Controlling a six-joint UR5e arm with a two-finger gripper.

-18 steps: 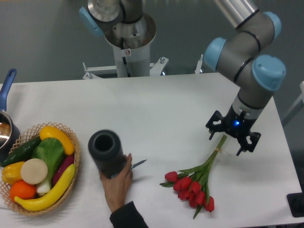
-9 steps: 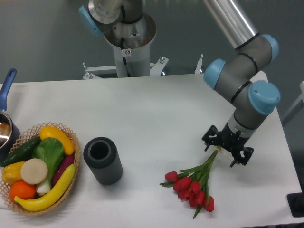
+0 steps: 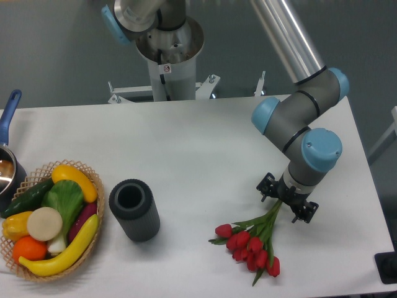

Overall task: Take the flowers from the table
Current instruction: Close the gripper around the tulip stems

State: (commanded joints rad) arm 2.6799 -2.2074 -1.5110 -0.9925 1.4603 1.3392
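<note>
now the hand has dropped lower, open fingers straddling the stems of the flowers just beneath it, gripping nothing yet, so closing looks next.

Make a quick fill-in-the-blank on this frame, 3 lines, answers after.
1. The flowers lie on the table, and their blooms are ____ in colour.
2. The pincer is over the ____ end of the bunch.
3. The dark cylinder sits between the flowers and the ____ of fruit and vegetables.

Answers: red; stem; basket

No readable text, labels or numbers appear anywhere.
</note>
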